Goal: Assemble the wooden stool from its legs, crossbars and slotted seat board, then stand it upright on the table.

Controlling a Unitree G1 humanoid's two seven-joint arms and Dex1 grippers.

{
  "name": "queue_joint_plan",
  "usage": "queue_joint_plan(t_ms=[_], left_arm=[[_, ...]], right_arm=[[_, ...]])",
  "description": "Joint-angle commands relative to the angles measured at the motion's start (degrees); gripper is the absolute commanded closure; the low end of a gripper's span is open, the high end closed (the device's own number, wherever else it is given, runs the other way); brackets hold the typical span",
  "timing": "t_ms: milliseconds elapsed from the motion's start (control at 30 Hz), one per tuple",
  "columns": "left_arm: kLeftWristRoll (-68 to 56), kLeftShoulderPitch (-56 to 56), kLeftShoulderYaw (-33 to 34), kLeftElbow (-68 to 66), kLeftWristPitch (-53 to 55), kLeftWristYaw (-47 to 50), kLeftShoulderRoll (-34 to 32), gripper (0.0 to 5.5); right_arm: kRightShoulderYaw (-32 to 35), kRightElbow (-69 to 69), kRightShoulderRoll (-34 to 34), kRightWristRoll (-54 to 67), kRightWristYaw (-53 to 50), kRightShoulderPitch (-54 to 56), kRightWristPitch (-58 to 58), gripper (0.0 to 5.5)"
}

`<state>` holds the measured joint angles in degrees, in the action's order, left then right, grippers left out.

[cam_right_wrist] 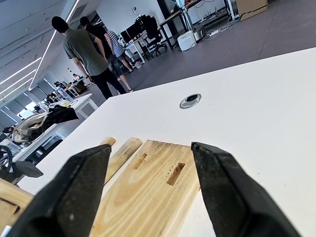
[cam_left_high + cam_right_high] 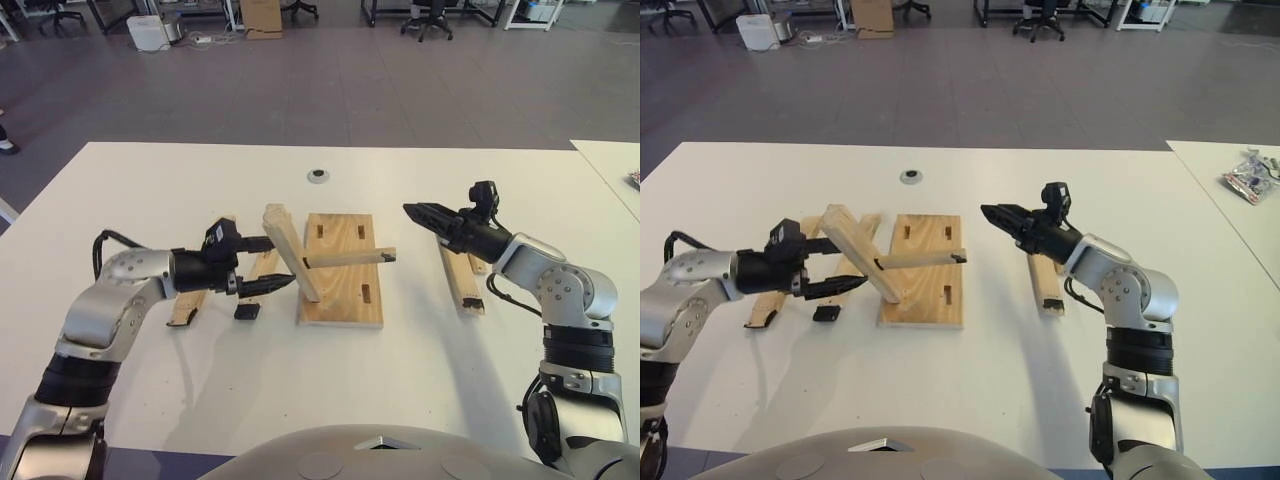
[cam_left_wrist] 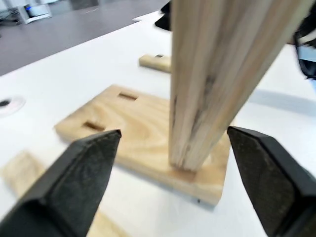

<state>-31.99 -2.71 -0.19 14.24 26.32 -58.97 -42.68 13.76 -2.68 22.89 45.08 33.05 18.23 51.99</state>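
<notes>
Left fingers [image 3: 84,173] stand apart on either side of a tilted leg [image 2: 288,248], around the middle of its length and not touching it, well above the worktop [image 2: 420,400] at the left side of the seat board [image 2: 345,295]. That board lies flat near the middle of the worktop, slots facing up. The leg's lower end rests on the board near its near-left corner, and the leg leans away toward the worktop's far-left; whether it sits in a slot cannot be told. From partway up the leg a crossbar [image 2: 352,257] juts out to the right, held level above the board. Right fingers [image 1: 74,192] are also apart, gripping nothing, raised above the worktop just right of the board's far-right corner and pointing toward it. Below that arm, loose wooden pieces [image 2: 460,275] lie right of the board. More wooden pieces [image 2: 190,302] lie left of the board under the left arm, with black ends on them. Near the far edge sits a round grommet [image 2: 318,176].
</notes>
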Motion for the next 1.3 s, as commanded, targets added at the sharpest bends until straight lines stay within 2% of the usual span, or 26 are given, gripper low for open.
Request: queue_joint_plan(t_ms=[33, 100, 367, 567, 733, 1000, 1300], left_arm=[[2.1, 8.2, -0.6, 5.0, 2.8, 4.8, 0.2, 0.85], [7.7, 10.6, -2.0, 5.0, 3.5, 10.8, 0.5, 0.67], [17.7, 11.5, 1.7, 0.8, 1.6, 40.3, 19.1, 0.67], [17.4, 12.9, -2.1, 1.5, 6.6, 41.3, 22.4, 0.67], [17.6, 11.7, -1.0, 2.4, 10.0, 42.5, 22.1, 0.67], [21.0, 11.6, -1.8, 1.7, 13.1, 40.0, 15.7, 1.9], [22.0, 9.0, -2.7, 1.8, 12.0, 37.5, 12.0, 3.4]], right_arm=[[0.5, -1.2, -0.8, 0.5, -0.9, -0.4, -0.3, 2.45], [0.8, -1.4, -1.2, 0.4, -1.2, -0.7, -0.4, 2.45], [0.4, -2.3, -2.0, 0.7, -1.8, -1.5, -0.1, 2.45], [0.3, -1.6, -2.2, 0.4, -2.1, -0.6, 0.0, 2.45], [0.6, -2.1, -3.1, 0.5, -3.2, -1.3, -0.2, 2.45], [0.8, -3.1, -4.3, 0.7, -4.6, -2.3, -0.5, 2.45], [1.2, -2.9, -5.0, 0.3, -5.6, -2.1, -1.2, 2.45]])
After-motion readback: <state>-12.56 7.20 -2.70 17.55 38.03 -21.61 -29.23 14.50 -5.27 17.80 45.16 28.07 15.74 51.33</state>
